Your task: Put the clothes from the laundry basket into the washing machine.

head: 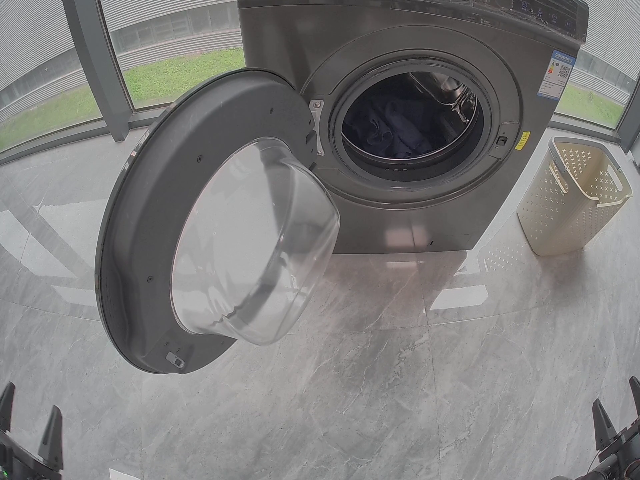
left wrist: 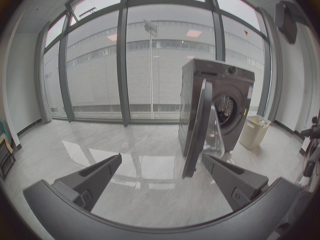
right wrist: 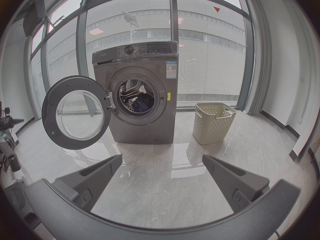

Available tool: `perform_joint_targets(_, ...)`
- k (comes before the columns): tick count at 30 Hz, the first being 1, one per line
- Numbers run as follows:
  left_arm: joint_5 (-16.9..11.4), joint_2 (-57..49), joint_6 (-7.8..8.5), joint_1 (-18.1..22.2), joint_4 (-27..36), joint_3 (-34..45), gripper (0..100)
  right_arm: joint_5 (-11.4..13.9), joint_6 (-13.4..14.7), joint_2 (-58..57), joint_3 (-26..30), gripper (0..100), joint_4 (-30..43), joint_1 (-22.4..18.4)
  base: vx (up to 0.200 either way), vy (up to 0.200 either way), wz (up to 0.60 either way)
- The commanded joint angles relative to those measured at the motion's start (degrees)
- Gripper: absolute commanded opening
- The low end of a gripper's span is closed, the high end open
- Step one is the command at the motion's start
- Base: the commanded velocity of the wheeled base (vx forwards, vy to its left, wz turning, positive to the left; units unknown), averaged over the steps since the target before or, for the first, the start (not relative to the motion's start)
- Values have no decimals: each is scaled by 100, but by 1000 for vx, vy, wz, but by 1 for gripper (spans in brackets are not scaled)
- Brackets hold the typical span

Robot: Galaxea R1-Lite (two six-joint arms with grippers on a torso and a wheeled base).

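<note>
The grey washing machine point(head: 413, 141) stands ahead with its round door point(head: 213, 228) swung wide to the left. Dark blue clothes point(head: 393, 128) lie inside the drum, also seen as dark clothes point(right wrist: 141, 102) in the right wrist view. The cream laundry basket point(head: 573, 195) stands on the floor right of the machine; no clothes show in the basket point(right wrist: 213, 122). My left gripper point(head: 30, 415) is low at the near left, open and holding nothing. My right gripper point(head: 617, 411) is low at the near right, open too. Both are well back from the machine.
Grey marble floor point(head: 373, 368) stretches between me and the machine. The open door juts out into the left half of that space. Glass walls with dark frames point(head: 93, 48) stand behind the machine. Camera gear on a stand point(right wrist: 8, 144) is off to one side.
</note>
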Motion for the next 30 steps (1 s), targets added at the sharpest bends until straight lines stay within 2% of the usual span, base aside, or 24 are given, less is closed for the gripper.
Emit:
perform_joint_targets(1,-211,807,-195,-118,-195,-1089,100,1,0,-35,101,100,-1,0,0,0,0)
perform_joint_targets(2,-211,807,-195,-118,-195,-1089,100,1,0,-35,101,100,-1,0,0,0,0)
perform_joint_targets(3,-756,1510,-186,-382,-195,-1159,100,1,0,-35,101,100,-1,0,0,0,0)
perform_joint_targets(4,-906,1844,-195,-444,-239,-1186,100,1,0,-35,101,100,-1,0,0,0,0)
perform_joint_targets(6,-906,1844,-195,-444,-239,-1186,100,1,0,-35,101,100,-1,0,0,0,0)
perform_joint_targets(7,-1240,2644,-212,-558,-415,-1230,100,1,0,-35,101,100,-1,0,0,0,0)
perform_joint_targets(10,-1873,3444,-441,-690,-863,-1467,100,1,0,-35,101,100,-1,0,0,0,0)
perform_joint_targets(12,-2119,3848,-581,-690,-986,-1643,100,1,0,-35,101,100,-1,0,0,0,0)
perform_joint_targets(15,-2277,4340,-608,-681,-1047,-1836,100,1,0,-35,101,100,-1,0,0,0,0)
perform_joint_targets(17,-2347,4788,-537,-690,-1171,-1977,100,1,0,-35,101,100,-1,0,0,0,0)
perform_joint_targets(23,-2620,5535,-511,-795,-1759,-2161,100,1,0,-35,101,100,-1,0,0,0,0)
perform_joint_targets(25,-2655,5676,-520,-1015,-1926,-2161,100,1,0,-35,101,100,-1,0,0,0,0)
perform_joint_targets(30,-2637,5729,-581,-1955,-1988,-2109,100,1,0,-35,101,100,-1,0,0,0,0)
